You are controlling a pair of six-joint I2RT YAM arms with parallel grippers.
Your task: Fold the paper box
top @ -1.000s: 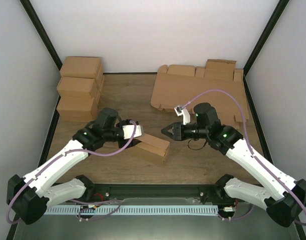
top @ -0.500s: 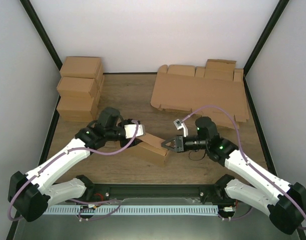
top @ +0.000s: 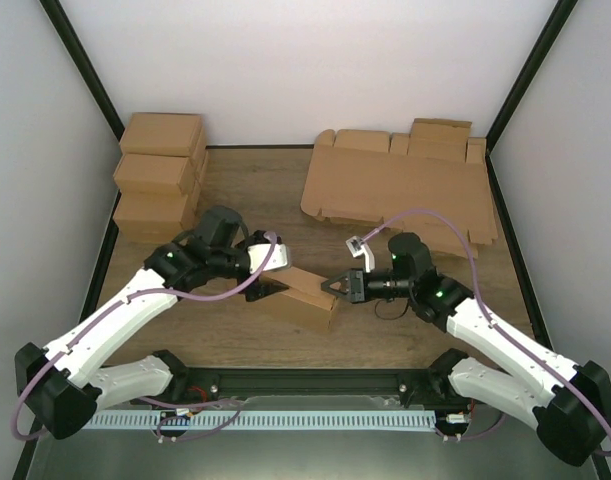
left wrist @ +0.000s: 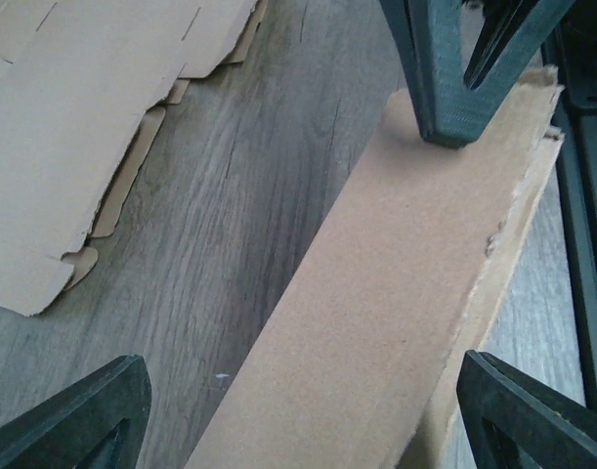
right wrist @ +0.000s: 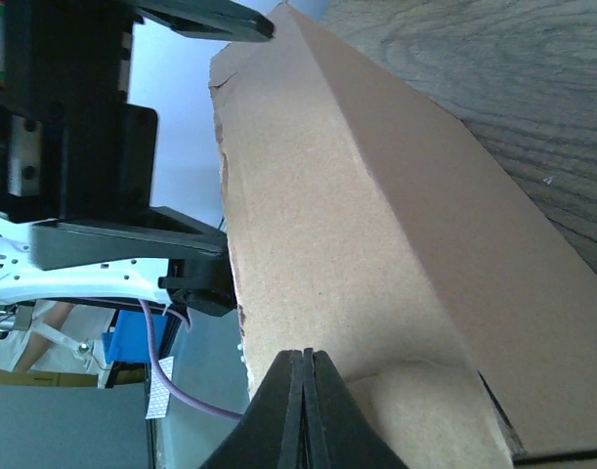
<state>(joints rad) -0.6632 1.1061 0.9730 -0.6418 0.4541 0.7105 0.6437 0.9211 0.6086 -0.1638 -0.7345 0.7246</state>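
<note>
**Paper box (top: 307, 298) mid-bench, left gripper (top: 269, 291) wide around it, right gripper (top: 331, 285) closed at its end**

The paper box sits on the wooden bench (top: 255, 195), near-centre between the two arms and lying at an angle. It is folded up into a long brown block. One long edge is ragged in the left wrist view.

The left gripper has its jaws spread wide and straddles the left end of the box. In the left wrist view the box (left wrist: 396, 322) runs up between the two dark fingers (left wrist: 78, 420). The finger on the bare-bench side is clear of the cardboard. The other finger is just beside the ragged edge, and contact cannot be told. It has no hold on anything.

The right gripper has its jaws fully closed, fingers together, with nothing between them. Its tip meets the right end of the box. In the right wrist view the closed fingers (right wrist: 303, 401) press against the cardboard face (right wrist: 376, 225), with a slight dent just beside the tip. The left wrist view shows the same tip (left wrist: 452, 93) on the far end of the top panel.

A sheaf of flat cardboard blanks (top: 400, 190) lies back right, well apart from the box. A stack of finished boxes (top: 160, 180) stands back left by the wall.
</note>
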